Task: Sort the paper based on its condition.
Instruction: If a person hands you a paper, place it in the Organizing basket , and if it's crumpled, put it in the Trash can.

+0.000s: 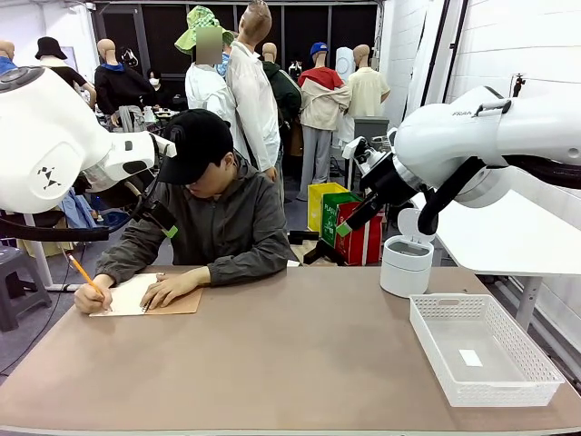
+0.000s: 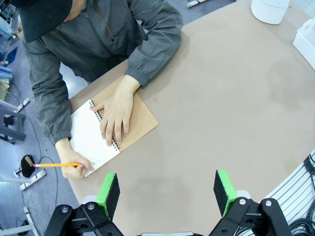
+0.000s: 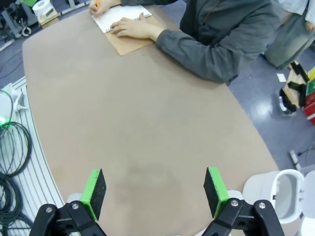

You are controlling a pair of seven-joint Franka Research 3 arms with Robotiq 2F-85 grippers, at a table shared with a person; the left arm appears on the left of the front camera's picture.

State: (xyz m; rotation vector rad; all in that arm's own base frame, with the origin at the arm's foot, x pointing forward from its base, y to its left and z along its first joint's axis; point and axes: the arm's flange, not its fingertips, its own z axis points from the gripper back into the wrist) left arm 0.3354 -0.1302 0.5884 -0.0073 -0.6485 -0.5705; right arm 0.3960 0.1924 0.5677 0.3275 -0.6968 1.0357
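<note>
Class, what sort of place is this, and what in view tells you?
Probably a robot lab: a left robot arm and a right robot arm stand over a table where a person writes in a notebook; cables lie beside it.

paper [image 2: 83,137] white | notebook cover [image 2: 142,120] brown | pencil [image 2: 56,164] orange | basket [image 1: 504,392] white lattice | table [image 1: 272,363] beige

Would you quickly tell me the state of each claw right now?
Left claw: open, holding nothing.
Right claw: open, holding nothing.
</note>
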